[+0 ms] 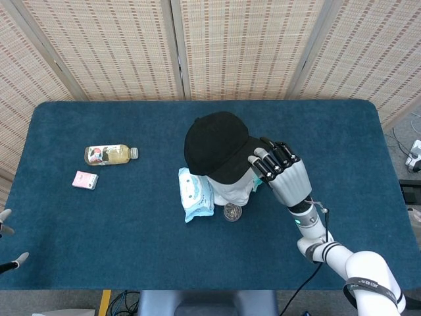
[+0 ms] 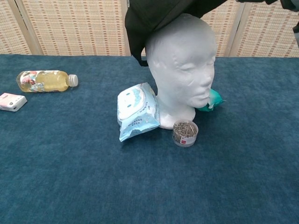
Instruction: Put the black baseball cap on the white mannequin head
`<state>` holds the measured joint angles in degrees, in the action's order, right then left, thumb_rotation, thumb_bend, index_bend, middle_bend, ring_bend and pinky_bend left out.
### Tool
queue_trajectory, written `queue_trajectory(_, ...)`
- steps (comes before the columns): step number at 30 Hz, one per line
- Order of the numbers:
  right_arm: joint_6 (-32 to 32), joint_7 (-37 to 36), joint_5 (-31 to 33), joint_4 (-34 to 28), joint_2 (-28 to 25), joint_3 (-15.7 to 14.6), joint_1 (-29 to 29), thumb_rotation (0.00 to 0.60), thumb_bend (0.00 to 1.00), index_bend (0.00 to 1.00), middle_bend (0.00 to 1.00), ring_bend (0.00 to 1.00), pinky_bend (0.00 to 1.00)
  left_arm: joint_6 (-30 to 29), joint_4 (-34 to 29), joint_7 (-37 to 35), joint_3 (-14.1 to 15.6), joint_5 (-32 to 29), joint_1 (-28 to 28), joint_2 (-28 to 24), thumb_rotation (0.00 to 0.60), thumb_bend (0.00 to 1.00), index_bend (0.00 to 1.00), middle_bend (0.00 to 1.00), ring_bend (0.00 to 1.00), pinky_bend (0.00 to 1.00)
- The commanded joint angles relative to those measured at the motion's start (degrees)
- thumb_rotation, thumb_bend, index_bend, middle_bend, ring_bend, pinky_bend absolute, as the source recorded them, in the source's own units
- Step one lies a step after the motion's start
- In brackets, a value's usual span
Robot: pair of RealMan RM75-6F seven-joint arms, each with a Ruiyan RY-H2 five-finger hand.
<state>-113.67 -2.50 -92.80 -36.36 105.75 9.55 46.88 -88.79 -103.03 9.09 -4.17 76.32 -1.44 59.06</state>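
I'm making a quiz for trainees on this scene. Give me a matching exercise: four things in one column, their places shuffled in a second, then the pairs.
Things
1. black cap
2. drink bottle
3. pin jar
4. pink box

Places
A. lying on its side, far left of the table
B. just in front of the mannequin's neck
C. held just above the mannequin head
D. nearer the table's front edge than the bottle

Pairs: 1-C, 2-A, 3-B, 4-D

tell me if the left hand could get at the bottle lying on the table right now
Probably yes: the bottle lies in the open on the left side, nothing around it but a small pink box. The left hand barely shows at the frame's edge.
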Motion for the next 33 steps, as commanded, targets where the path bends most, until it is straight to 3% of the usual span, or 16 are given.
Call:
queue_trajectory(1, -1.1, -1.2, -0.8, 1.5, 0.8, -0.4, -1.0, 0.600, 0.48, 0.79, 0.57, 0.32, 0.48, -0.1, 0.0, -0.1, -0.1, 0.0, 0.0, -0.1, 0.600, 0.04, 0.15, 0.42, 0.38, 0.55)
queue_trajectory(33, -5.0, -6.2, -4.3, 6.0, 3.9, -4.0, -10.3, 0.600, 0.48, 0.80, 0.56, 0.32, 0.48, 0.1, -0.2, -0.1, 0.0, -0.1, 0.0, -0.2, 0.600, 0.05, 0.15, 0.42, 0.38, 0.55)
